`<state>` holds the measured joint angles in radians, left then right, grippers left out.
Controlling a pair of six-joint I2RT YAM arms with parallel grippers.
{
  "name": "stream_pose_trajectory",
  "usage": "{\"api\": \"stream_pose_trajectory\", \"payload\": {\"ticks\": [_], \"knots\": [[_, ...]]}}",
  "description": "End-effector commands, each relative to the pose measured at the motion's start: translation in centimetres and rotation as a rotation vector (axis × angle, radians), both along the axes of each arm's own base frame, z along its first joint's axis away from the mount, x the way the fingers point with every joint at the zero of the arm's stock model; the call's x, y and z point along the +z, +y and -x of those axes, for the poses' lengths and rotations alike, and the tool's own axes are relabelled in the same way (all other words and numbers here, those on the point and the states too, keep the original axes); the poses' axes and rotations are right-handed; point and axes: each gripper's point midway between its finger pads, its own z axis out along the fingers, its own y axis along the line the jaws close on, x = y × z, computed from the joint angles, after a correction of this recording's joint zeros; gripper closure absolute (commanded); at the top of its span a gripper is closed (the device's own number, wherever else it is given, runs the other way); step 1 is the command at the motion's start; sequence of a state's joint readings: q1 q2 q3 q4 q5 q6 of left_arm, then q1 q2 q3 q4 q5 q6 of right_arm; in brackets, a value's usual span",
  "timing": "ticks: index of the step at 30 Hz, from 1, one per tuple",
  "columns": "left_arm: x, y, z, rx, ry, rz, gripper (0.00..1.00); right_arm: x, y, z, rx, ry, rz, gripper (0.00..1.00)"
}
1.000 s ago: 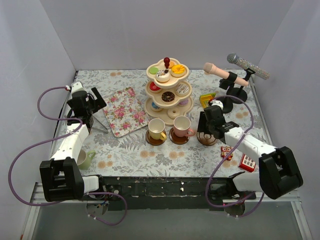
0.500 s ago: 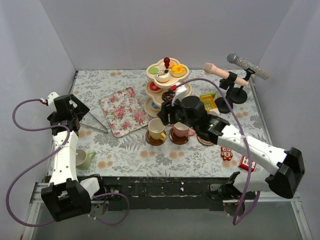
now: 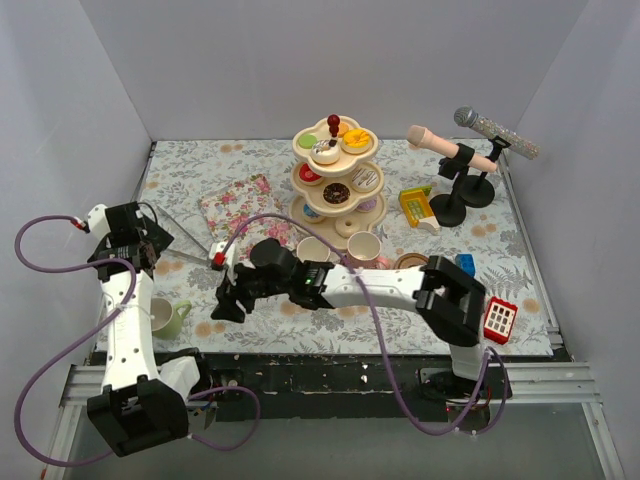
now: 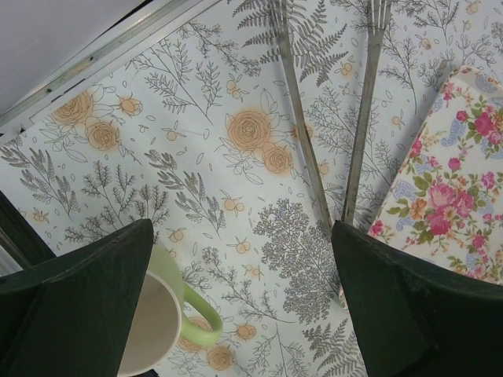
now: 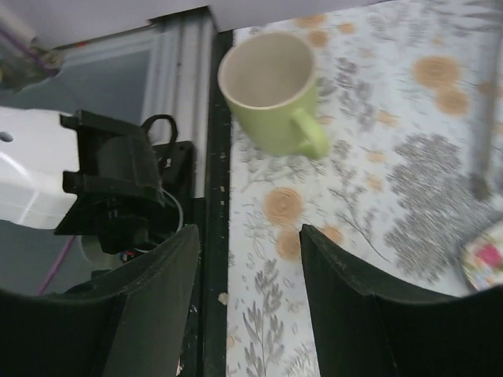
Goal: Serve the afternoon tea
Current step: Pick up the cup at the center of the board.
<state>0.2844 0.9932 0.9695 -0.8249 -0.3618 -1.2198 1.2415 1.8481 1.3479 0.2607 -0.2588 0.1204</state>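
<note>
Green cup (image 5: 271, 90) upright, just beyond right pincer (image 5: 250, 234): partly open, empty. Left pincer (image 4: 242, 228) wide apart, empty.

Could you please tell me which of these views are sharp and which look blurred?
Left wrist: sharp, with the tongs and floral tray crisp. Right wrist: soft and smeared, the green cup fuzzy-edged. Top external: evenly lit, soft shadows, no glare.
</note>
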Motion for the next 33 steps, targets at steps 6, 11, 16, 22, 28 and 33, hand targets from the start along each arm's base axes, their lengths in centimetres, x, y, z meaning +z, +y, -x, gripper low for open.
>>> {"api": "stream_pose_trajectory", "payload": {"ticks": [6, 11, 16, 22, 28, 33], "knots": [[0.3, 2.0, 0.6, 0.058, -0.034, -0.118, 0.02, 1.4, 8.0, 3.2, 0.391, -0.108, -0.235, 0.38], [-0.4, 2.0, 0.7, 0.051, -0.056, -0.128, 0.02, -1.3, 9.6, 2.3, 0.411, -0.186, -0.207, 0.38], [-0.9, 1.4, 0.5, 0.034, -0.096, -0.112, 0.02, -3.7, 11.1, 2.1, 0.461, -0.219, -0.195, 0.38], [-0.9, 1.0, 0.2, 0.013, -0.12, -0.095, 0.02, -6.9, 12.5, 1.1, 0.465, -0.259, -0.141, 0.38], [-1.2, 0.6, -0.1, -0.005, -0.127, -0.083, 0.02, -8.4, 13.0, 0.3, 0.456, -0.305, -0.106, 0.37], [-1.3, 0.6, -0.1, -0.009, -0.127, -0.081, 0.02, -9.6, 12.9, 0.4, 0.467, -0.3, -0.091, 0.39]]}}
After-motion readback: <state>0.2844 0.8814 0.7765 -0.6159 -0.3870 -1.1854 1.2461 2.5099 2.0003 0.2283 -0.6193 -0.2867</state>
